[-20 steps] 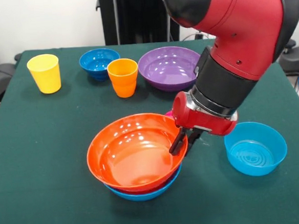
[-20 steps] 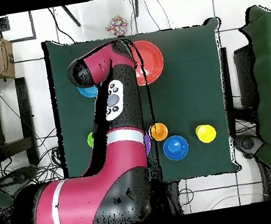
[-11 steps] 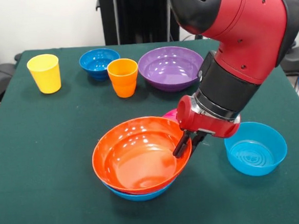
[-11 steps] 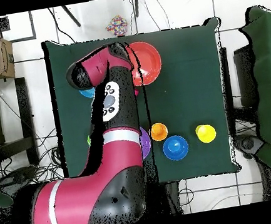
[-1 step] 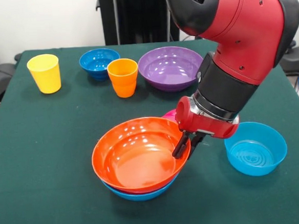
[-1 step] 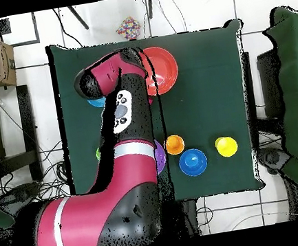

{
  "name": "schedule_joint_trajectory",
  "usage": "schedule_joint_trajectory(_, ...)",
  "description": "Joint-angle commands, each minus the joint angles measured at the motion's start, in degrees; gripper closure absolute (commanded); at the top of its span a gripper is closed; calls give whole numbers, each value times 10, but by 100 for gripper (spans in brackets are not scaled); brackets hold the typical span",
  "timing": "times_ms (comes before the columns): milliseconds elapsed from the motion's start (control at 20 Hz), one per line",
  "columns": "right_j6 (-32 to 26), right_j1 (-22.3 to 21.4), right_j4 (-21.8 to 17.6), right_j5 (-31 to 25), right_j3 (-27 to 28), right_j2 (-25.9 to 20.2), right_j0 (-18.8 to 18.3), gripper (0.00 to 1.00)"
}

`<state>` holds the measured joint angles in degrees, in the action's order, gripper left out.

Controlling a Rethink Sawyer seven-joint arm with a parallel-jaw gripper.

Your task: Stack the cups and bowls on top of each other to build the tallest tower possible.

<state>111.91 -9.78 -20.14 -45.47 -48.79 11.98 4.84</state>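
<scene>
Front view shows the gripper (image 5: 183, 144) at the 3 o'clock rim of the large orange bowl (image 5: 137, 156), its dark fingers (image 5: 179, 145) drawn together on that rim, one inside and one outside so far as can be seen; the bowl sits nested in a light-blue bowl (image 5: 142, 194) whose edge peeks out beneath it, and the pair lies near the 6 o'clock side of the green table (image 5: 44, 150); a sliver of the magenta-pink cup (image 5: 169, 114) shows just behind the orange rim, beside the red wrist; a second light-blue bowl (image 5: 255, 148) stands alone toward 4 o'clock, apart from the stack; toward 12 o'clock sits the purple bowl (image 5: 170, 67), with the orange cup (image 5: 123, 77) just beside it at its 9 o'clock side, the dark-blue bowl (image 5: 99, 62) behind that cup, and the yellow cup (image 5: 44, 73) well apart toward 10 o'clock, all upright.

Overhead view has the red and black arm (image 6: 127, 167) covering much of the cloth; the orange bowl (image 6: 161, 69) shows at 12 o'clock past the arm's end; the orange cup (image 6: 174, 145), dark-blue bowl (image 6: 193, 162) and yellow cup (image 6: 226, 146) lie in a cluster toward 5 o'clock; a small patch of green (image 6: 99, 153) peeks out at the arm's 9 o'clock edge, too hidden to identify.
</scene>
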Motion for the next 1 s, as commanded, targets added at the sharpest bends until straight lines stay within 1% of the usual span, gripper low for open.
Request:
schedule_joint_trajectory(50,-4,-7,-11,27,-61,-37,-13,100)
schedule_joint_trajectory(700,-15,-18,-9,21,-88,-41,-18,100)
schedule_joint_trajectory(1000,-17,-21,-10,20,-91,-42,-19,100)
